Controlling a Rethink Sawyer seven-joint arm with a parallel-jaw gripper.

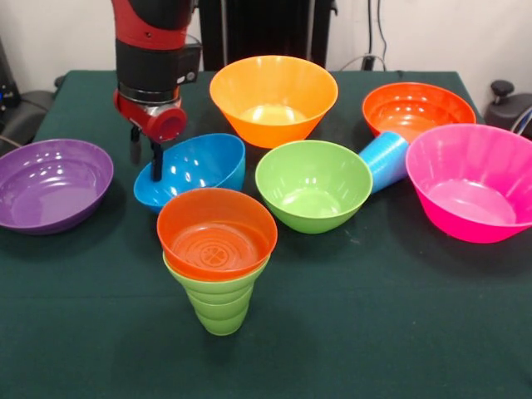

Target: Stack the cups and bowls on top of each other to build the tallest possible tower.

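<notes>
Purple comes first at the far left: a wide, shallow purple bowl (51,183) sits upright on the dark green tablecloth (374,332), well apart from the rest. Just right of it the red and black arm comes down, and its gripper (145,160) hangs with two thin dark fingers (155,163) parted a little way, one of them at the left rim of the blue bowl (193,170); whether they pinch that rim I cannot tell. The blue bowl is tipped, its mouth turned toward the left.

Near of it stands the lime green cup (219,306), upright, with a small orange bowl (217,233) seated in its mouth (a two-piece stack so far). The orange bowl's far rim overlaps the blue bowl in the picture.

Farther back, around the middle, a large yellow-orange bowl (273,98) stands upright. Nearer and slightly right of it is the green bowl (313,184), just beside the stack and between it and the things to the right.

A light blue cup (386,160) lies on its side, wedged between the green bowl and the big pink bowl (472,181), touching or nearly touching both. Behind the cup, a shallow red-orange bowl (417,110) sits at the far right, its near edge partly hidden by the cup and the pink bowl.
</notes>
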